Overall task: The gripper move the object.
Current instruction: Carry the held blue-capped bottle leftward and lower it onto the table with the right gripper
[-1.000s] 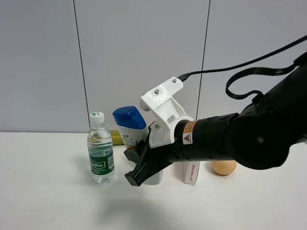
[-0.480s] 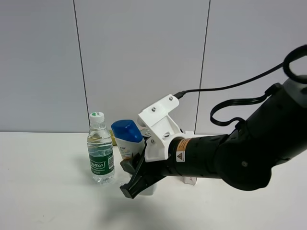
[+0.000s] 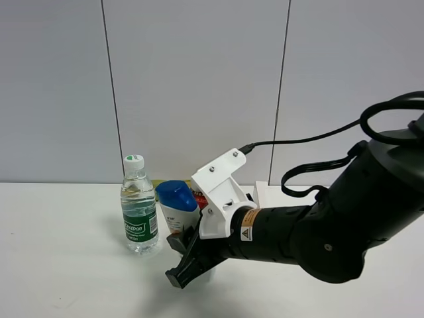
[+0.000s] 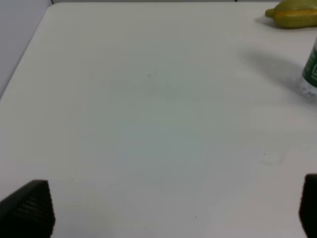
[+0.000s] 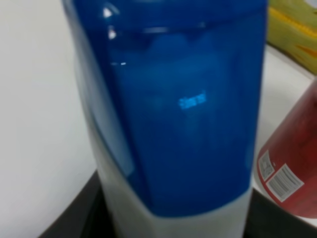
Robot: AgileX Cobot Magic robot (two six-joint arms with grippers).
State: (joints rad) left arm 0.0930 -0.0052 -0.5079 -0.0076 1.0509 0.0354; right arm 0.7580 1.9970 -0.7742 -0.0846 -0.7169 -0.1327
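Observation:
The white shampoo bottle with its blue cap (image 3: 177, 198) is held tilted just right of the water bottle. My right gripper (image 3: 183, 260), a black claw under a white bracket, is shut on the bottle's lower body and hides its base. In the right wrist view the blue cap (image 5: 173, 99) fills the frame, with dark fingers (image 5: 81, 218) on both sides of the white body. My left gripper (image 4: 168, 213) is open and empty over bare table; only its two black fingertips (image 4: 27, 208) show.
A clear green-labelled water bottle (image 3: 138, 209) stands close to the left of the shampoo bottle. A red can (image 5: 292, 163) and a yellow item (image 5: 294, 29) sit behind it. A white box (image 3: 261, 193) is behind the arm. The yellow item also shows in the left wrist view (image 4: 294, 15).
My right arm has come down and slightly left with the shampoo bottle, bringing it lower and nearer the table. The arm now covers the egg and most of the white box.

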